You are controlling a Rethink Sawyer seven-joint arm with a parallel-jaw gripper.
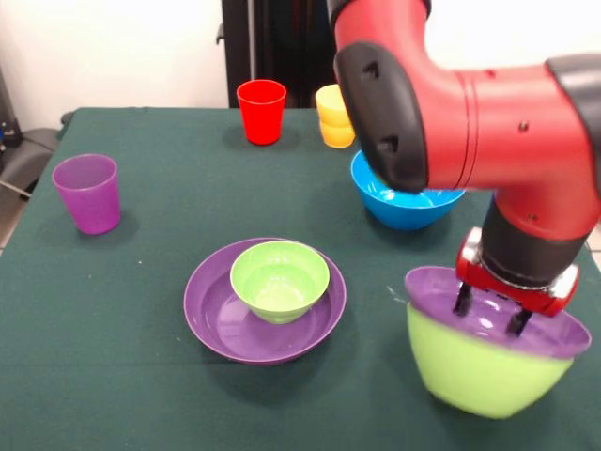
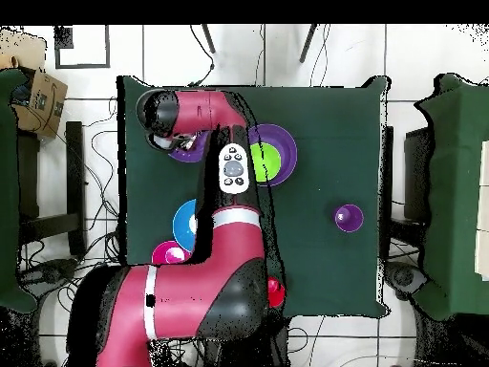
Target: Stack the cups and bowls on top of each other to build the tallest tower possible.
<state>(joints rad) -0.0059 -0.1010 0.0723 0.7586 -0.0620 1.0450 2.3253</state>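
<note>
While inside purple bowl [image 1: 441,287], end effector [image 1: 488,310].

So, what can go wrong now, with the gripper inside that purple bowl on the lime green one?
The gripper reaches into the purple bowl, which sits tilted in the large lime green bowl. Pushing or lifting off-centre could tip this pair over. The pair also stands close to the table's near edge, so a shove might send it off. The arm passes high above the blue bowl, well clear of it.

Bowls [image 1: 280,279] glossy smooth plastic; purple cup [image 1: 87,193] translucent; tablecloth [image 1: 122,319] matt.
</note>
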